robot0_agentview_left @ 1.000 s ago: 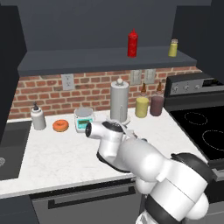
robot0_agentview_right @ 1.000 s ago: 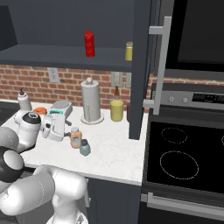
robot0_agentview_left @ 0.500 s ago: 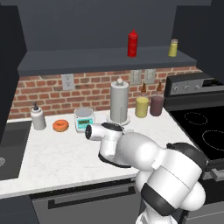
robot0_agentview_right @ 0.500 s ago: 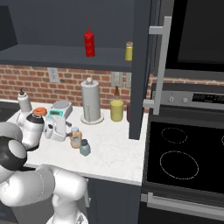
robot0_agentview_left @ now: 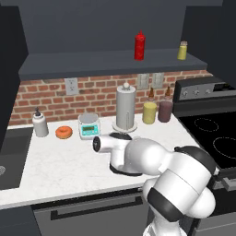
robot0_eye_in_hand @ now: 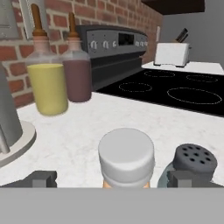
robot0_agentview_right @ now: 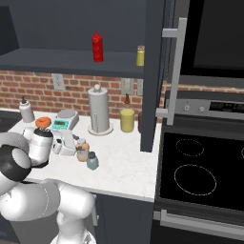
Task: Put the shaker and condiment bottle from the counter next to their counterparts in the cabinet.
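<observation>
Now the gripper point(robot0_eye_in_hand: 113, 178) sits low over the counter point(robot0_agentview_right: 125, 167), jaws spread wide with nothing pinched between them. In the hand view the condiment bottle point(robot0_eye_in_hand: 126, 157) stands right between the two dark fingertips point(robot0_eye_in_hand: 40, 178), its pale cap close to the camera. The shaker point(robot0_eye_in_hand: 192, 164) stands just beside it, its dark perforated cap partly behind the other fingertip.

In the right base view the gripper point(robot0_agentview_right: 71, 143) reaches in from the left, and the condiment bottle point(robot0_agentview_right: 82, 149) stands at its tip, partly hidden by it. The shaker point(robot0_agentview_right: 92, 161) is just beside the bottle, nearer the counter's front edge. Compared with a second ago, the arm's forearm has swung further over the counter in the left base view, and the hand has closed in on the bottle. Neither the bottle nor the shaker has moved.

Farther back stand a steel paper towel holder point(robot0_agentview_right: 98, 111) and a small kitchen scale point(robot0_agentview_right: 64, 120). A yellow bottle point(robot0_eye_in_hand: 47, 78) and a dark red bottle point(robot0_eye_in_hand: 77, 66) stand against the brick wall point(robot0_agentview_left: 50, 93). A doughnut point(robot0_agentview_left: 64, 132) and a white soap bottle point(robot0_agentview_left: 40, 123) lie off to the left.

Above, on the cabinet point(robot0_agentview_left: 115, 62) shelf, the red squeeze bottle point(robot0_agentview_left: 139, 45) and the yellow-green shaker point(robot0_agentview_left: 183, 50) stand well apart. To the right is the black stove point(robot0_agentview_right: 200, 167).
</observation>
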